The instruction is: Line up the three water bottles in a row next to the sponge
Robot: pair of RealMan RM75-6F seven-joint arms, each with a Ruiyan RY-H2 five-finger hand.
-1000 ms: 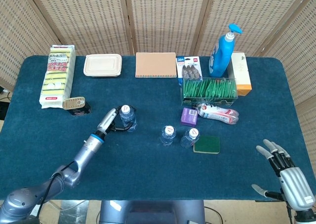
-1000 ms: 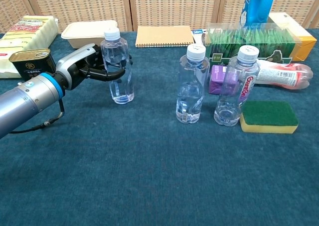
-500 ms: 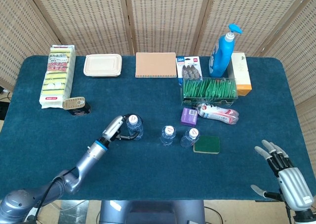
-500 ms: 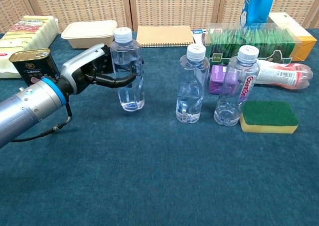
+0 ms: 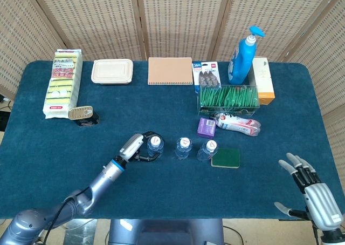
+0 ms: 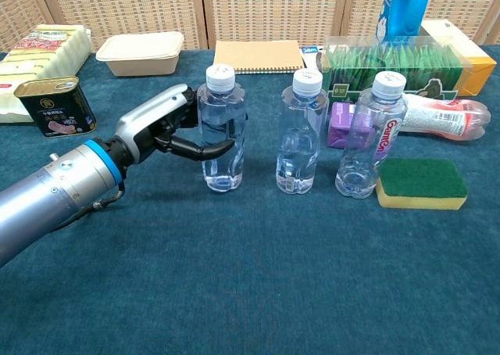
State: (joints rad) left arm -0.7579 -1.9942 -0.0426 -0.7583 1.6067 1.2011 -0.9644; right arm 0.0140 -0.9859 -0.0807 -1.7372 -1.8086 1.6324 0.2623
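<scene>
My left hand (image 6: 168, 128) (image 5: 135, 147) grips a clear water bottle (image 6: 221, 128) (image 5: 155, 146) around its middle. The bottle stands upright on the blue cloth, just left of a second bottle (image 6: 299, 132) (image 5: 183, 147). A third bottle (image 6: 370, 135) (image 5: 207, 150) stands right of that one, touching or nearly touching the green and yellow sponge (image 6: 421, 183) (image 5: 226, 158). My right hand (image 5: 314, 194) hovers open at the table's near right corner, far from the bottles, seen only in the head view.
Behind the bottles lie a purple box (image 6: 341, 125), a pink plastic bottle (image 6: 444, 113) and a clear box of green packets (image 5: 228, 97). A tin can (image 6: 51, 105), sponge pack (image 5: 63, 83), food container (image 5: 112, 71), notebook (image 5: 170, 70) and blue detergent bottle (image 5: 242, 56) stand further back.
My left hand has carried its bottle rightward and toward the near edge, from the open cloth at left to beside the middle bottle. The right hand has stayed put.
</scene>
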